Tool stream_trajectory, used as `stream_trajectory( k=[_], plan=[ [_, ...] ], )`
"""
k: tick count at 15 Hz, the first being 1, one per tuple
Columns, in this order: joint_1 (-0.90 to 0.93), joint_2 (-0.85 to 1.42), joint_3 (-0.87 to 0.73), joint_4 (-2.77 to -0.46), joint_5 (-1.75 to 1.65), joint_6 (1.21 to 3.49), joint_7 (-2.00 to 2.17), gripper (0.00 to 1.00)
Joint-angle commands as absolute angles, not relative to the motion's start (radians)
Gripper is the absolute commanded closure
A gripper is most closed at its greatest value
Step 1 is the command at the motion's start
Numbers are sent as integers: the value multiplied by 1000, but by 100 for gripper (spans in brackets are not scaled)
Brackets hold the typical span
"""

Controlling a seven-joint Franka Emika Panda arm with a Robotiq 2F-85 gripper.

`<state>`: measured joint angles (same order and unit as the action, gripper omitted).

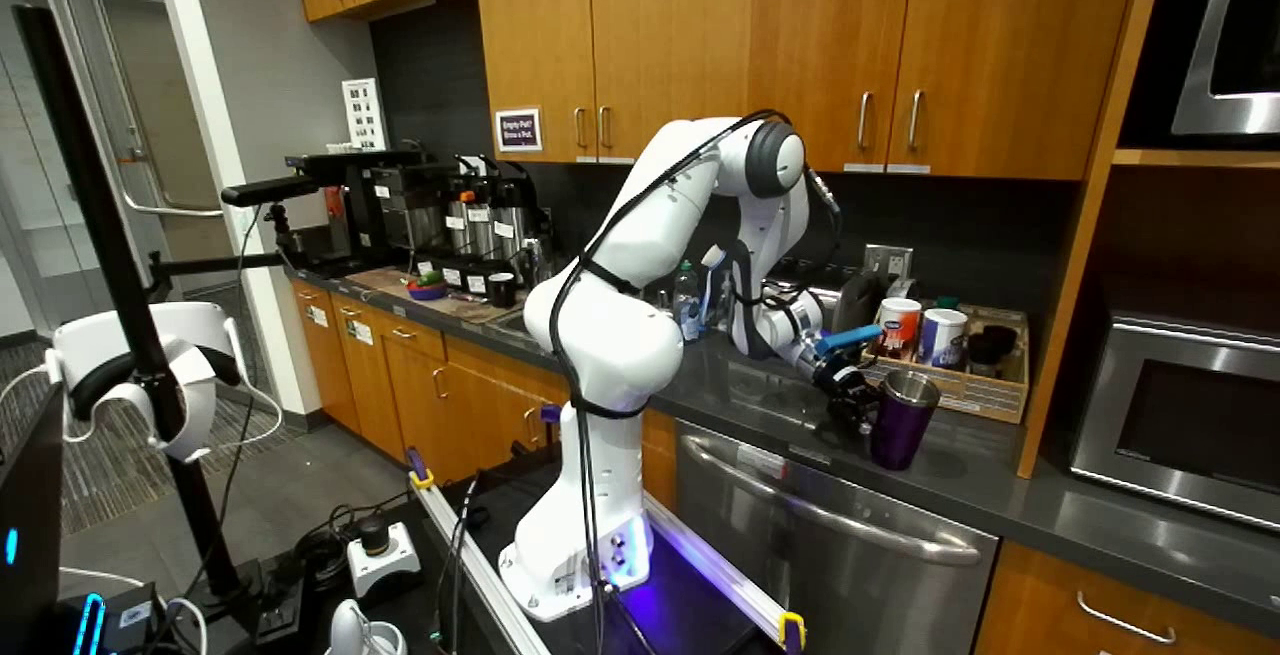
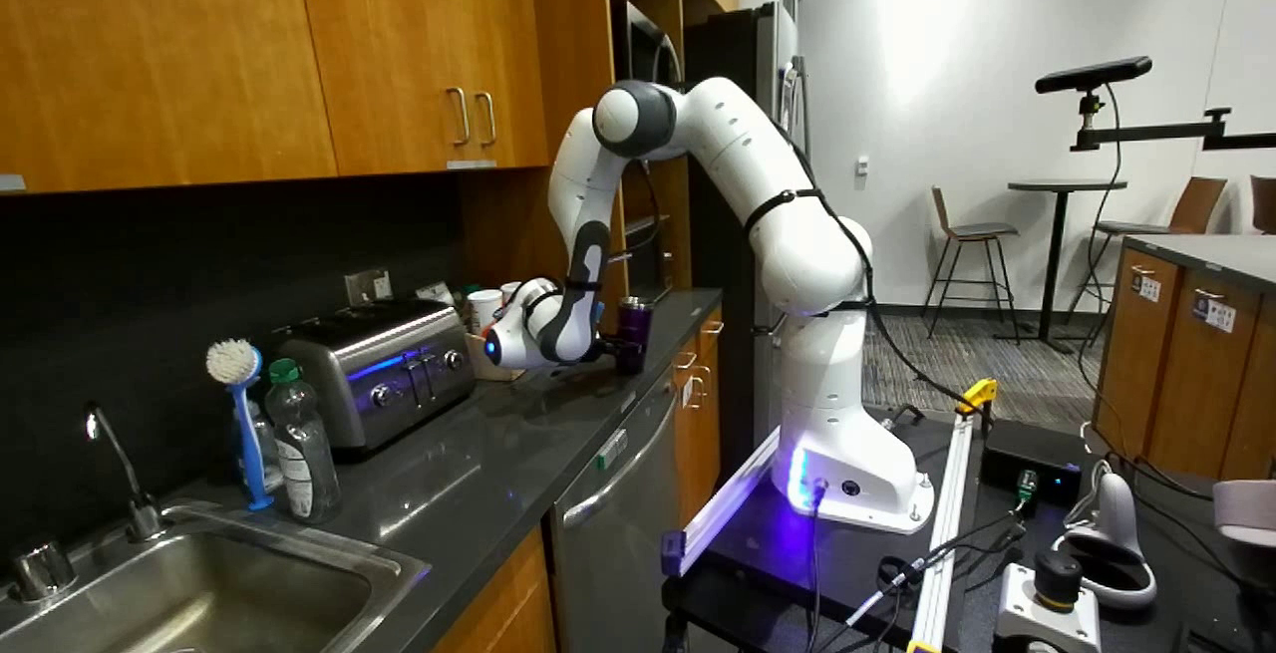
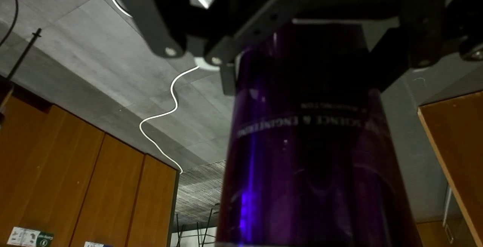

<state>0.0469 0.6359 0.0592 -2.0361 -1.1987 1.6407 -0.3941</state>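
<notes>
A single purple tumbler [image 1: 902,425] is held upright over the front part of the grey desk [image 1: 730,385], its long axis close to vertical and its steel-rimmed mouth pointing up; whether its base touches the surface I cannot tell. The pincer [image 3: 306,77] is clamped on it from two opposite sides. White lettering on its wall, upside down in the wrist view, reads "SCIENCE & ENGINEERING", with "WASHINGTON" on another line. Behind it, a wooden tray [image 1: 970,400] holds two canisters [image 1: 898,327], one red and white, one blue and white, their print too small to read. Two microwaves [image 1: 1200,425], one above the other, show to the right in an exterior view. Along the desk are one toaster [image 2: 399,374], one green-capped bottle [image 2: 304,454] and one blue-handled brush [image 2: 249,434]. A cupboard sign [image 1: 519,130] says "Empty Pot? Brew a Pot."
</notes>
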Motion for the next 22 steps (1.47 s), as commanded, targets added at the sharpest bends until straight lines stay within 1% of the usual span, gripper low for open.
stream_trajectory(
  k=[1, 13, 14, 15, 17, 18, 22],
  plan=[
    [45, 642, 65, -2020, -1209, 1616, -374, 43],
    [64, 683, 64, -1985, -1211, 1545, -287, 43],
    [65, 686, 64, -1982, -1211, 1542, -286, 4],
    [51, 680, 72, -1994, -1202, 1569, -301, 17],
    [52, 684, 72, -1991, -1202, 1561, -297, 7],
    [53, 684, 72, -1989, -1202, 1558, -297, 4],
    [54, 684, 72, -1985, -1202, 1556, -297, 4]
  ],
)
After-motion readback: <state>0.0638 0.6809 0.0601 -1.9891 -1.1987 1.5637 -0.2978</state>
